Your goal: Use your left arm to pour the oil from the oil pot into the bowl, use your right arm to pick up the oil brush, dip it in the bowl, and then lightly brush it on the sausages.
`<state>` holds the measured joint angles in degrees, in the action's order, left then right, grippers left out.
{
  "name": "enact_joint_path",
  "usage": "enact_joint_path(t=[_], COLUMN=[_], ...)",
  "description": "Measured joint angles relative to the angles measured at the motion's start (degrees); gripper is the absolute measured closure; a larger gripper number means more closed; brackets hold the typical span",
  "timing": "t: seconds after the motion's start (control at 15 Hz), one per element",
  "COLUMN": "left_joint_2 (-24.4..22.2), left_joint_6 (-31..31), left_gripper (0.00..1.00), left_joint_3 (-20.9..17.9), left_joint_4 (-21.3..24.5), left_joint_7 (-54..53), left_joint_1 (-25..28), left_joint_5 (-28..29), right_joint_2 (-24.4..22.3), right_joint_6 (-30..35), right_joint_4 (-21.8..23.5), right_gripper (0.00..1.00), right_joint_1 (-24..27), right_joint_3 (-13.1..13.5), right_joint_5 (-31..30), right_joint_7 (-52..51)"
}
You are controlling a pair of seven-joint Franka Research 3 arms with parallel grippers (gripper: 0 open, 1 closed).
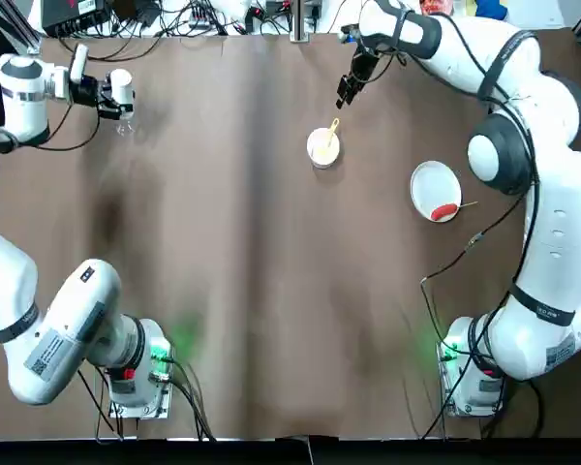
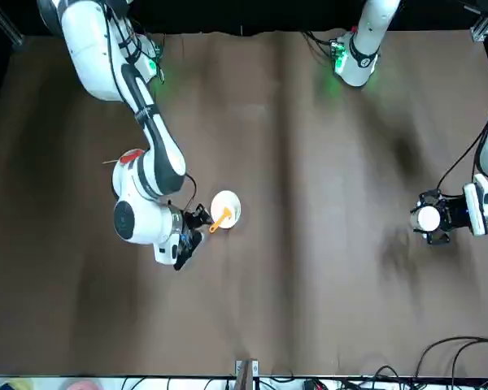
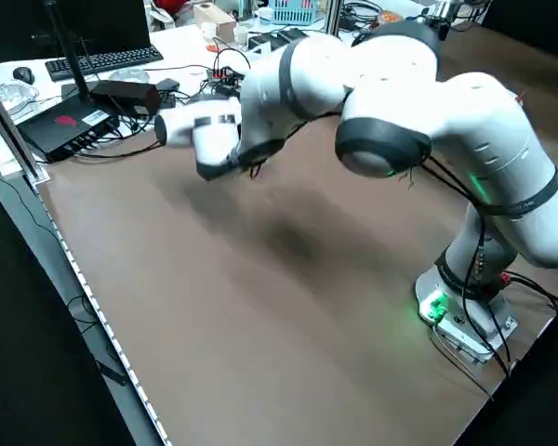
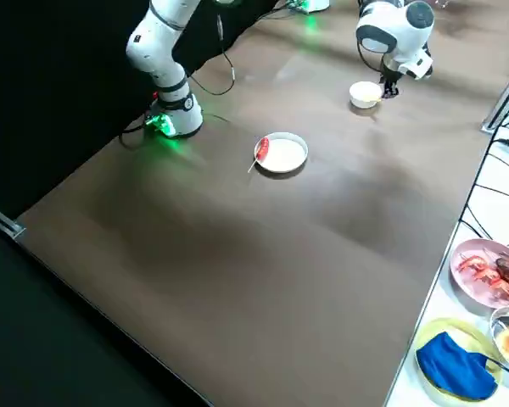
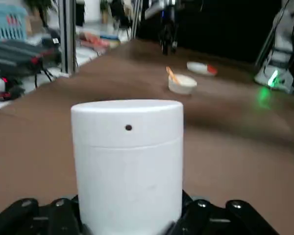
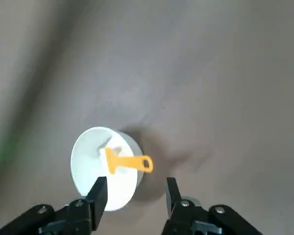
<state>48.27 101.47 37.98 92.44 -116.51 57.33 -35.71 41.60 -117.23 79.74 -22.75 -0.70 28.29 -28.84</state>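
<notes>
- Top view: the left gripper [image 1: 123, 97], far left, clamps the small clear oil pot with white cap [image 1: 122, 85]; its glass body is hard to see.
- Front view: the thin yellow-orange oil brush [image 2: 220, 218] leans in the small white bowl [image 2: 227, 206].
- Right side view: the red sausage on a skewer [image 4: 262, 149] lies on the flat white plate [image 4: 289, 157].
- Right wrist view: the right gripper [image 6: 136, 190] hangs spread apart above the bowl, holding nothing.

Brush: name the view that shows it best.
Right wrist view: the brush sits just left of the frame's middle, head in the bowl, handle over the rim. Top, front and left wrist views show a small orange sliver; the side views barely show it.
</notes>
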Motion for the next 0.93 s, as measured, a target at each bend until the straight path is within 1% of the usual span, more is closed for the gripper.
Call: enact_joint_path(t=[0.13,0.33,0.53,0.93], left_joint_2=[2.49,5.11,6.34,9.39], left_joint_6=[-1.55,-3.20,-4.64,-8.37], left_gripper=[0.47,0.47,0.47,0.47], left_joint_3=[-0.02,-0.71,-2.21,-3.11], left_joint_4=[-0.16,-0.84,-1.33,-4.13], left_joint_7=[-3.32,-4.73,-5.97,-11.42], left_joint_1=[1.84,2.97,3.04,3.36], left_joint_5=[-2.48,-3.57,-4.45,-4.81], right_joint_2=[2.25,4.02,4.76,6.63], right_joint_6=[-0.42,-1.17,-1.19,1.06], right_joint_4=[-2.07,-3.86,-4.08,-3.90], right_gripper=[0.44,0.44,0.44,0.44], right_joint_1=[-0.17,-0.51,-0.55,-0.61], right_joint_3=[-0.07,-0.14,-0.13,-0.15], right_joint_5=[0.01,0.01,0.01,0.02], right_joint_7=[-0.05,-2.98,-4.48,-5.13])
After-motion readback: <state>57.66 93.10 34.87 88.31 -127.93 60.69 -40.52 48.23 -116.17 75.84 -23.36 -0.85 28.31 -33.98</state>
